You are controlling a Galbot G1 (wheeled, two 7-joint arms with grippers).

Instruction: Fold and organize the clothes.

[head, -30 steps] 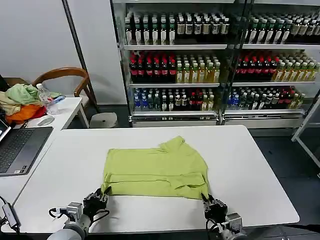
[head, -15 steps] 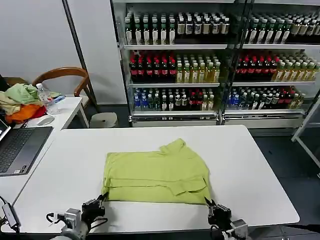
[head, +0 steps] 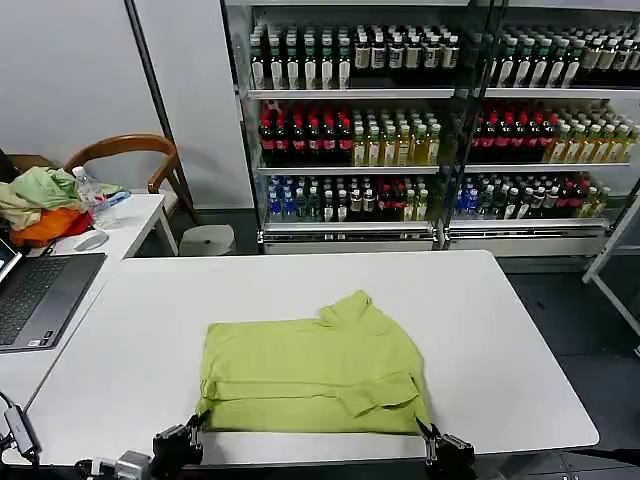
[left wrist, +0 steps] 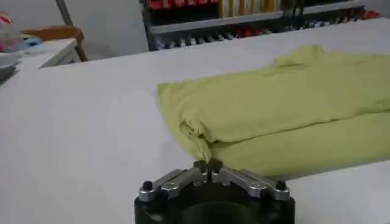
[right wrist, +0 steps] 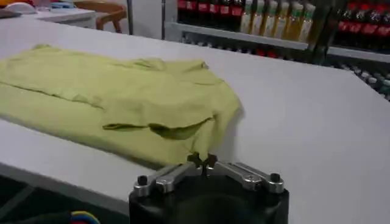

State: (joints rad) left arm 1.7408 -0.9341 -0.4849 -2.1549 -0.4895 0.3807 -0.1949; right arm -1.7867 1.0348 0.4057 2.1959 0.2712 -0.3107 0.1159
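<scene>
Head view: both pincers, left [head: 196, 424] and right [head: 426, 431], half cut off, pinch the T-shirt [head: 310, 370] hem.

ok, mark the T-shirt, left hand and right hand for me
T-shirt [head: 310, 370], head view, middle of the folded cloth.
Left hand [left wrist: 208, 166], left wrist view, between its closed fingertips.
Right hand [right wrist: 202, 161], right wrist view, between its closed fingertips.

Shirt [head: 312, 372] plain lime yellow-green, between the black left end effector [head: 183, 442] and black right end effector [head: 441, 447]; worktop [head: 480, 330] white; beyond them, bottles [head: 340, 135] red, yellow, dark.
</scene>
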